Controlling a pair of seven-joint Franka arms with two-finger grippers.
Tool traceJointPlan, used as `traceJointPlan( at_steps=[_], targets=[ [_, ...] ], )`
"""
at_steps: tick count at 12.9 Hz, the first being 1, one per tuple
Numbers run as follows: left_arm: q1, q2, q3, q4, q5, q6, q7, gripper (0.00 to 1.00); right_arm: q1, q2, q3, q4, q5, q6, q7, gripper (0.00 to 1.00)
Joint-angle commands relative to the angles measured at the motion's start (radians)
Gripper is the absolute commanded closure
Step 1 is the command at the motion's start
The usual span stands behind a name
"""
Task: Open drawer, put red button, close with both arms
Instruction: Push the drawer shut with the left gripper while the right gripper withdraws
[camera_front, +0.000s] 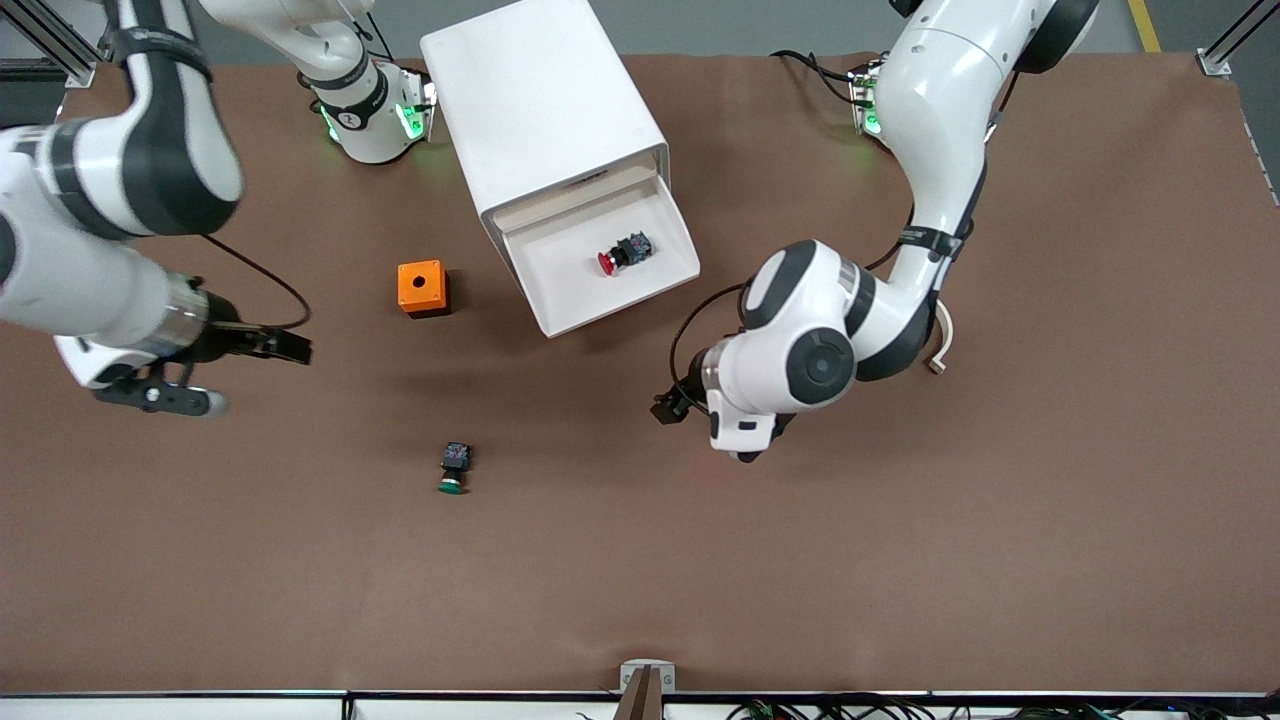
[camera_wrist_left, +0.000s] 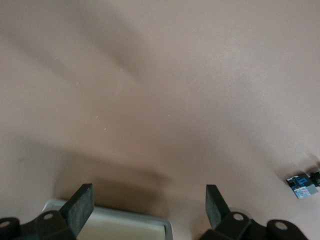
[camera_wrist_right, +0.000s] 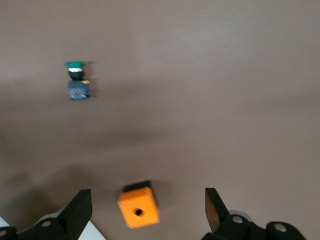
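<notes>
The red button (camera_front: 620, 255) lies on its side in the open drawer (camera_front: 560, 300) of the white cabinet (camera_front: 545, 110). My left gripper (camera_wrist_left: 149, 192) is open and empty, over the table just nearer the front camera than the drawer; the drawer's corner (camera_wrist_left: 115, 222) shows between its fingers. In the front view it is mostly hidden under its wrist (camera_front: 745, 430). My right gripper (camera_front: 255, 377) is open and empty, up over the table toward the right arm's end; it also shows in the right wrist view (camera_wrist_right: 149, 192).
An orange box with a hole (camera_front: 422, 287) stands beside the drawer, toward the right arm's end; it shows in the right wrist view (camera_wrist_right: 139, 205). A green-capped switch (camera_front: 455, 468) lies nearer the front camera and also shows in that wrist view (camera_wrist_right: 77, 80).
</notes>
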Motion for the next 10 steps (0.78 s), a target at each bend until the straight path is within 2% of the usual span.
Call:
traceJointPlan(
  at_steps=[1,4,7,10],
  targets=[
    [-0.039,-0.057,0.006,-0.096,0.082,0.071,0.025,0.01,-0.048,-0.009,0.025,0.135,-0.063,-0.174,-0.065,0.00],
    [-0.093,-0.090,0.004,-0.168,0.166,0.125,0.025,0.01,-0.085,-0.007,0.024,0.225,-0.071,-0.247,-0.156,0.00],
    [-0.162,-0.117,0.004,-0.233,0.202,0.123,0.025,0.01,-0.102,-0.008,0.027,0.244,-0.077,-0.250,-0.151,0.00],
    [-0.199,-0.147,-0.019,-0.285,0.205,0.123,0.025,0.01,-0.105,-0.011,0.022,0.334,-0.076,-0.320,-0.147,0.00]
  ],
)
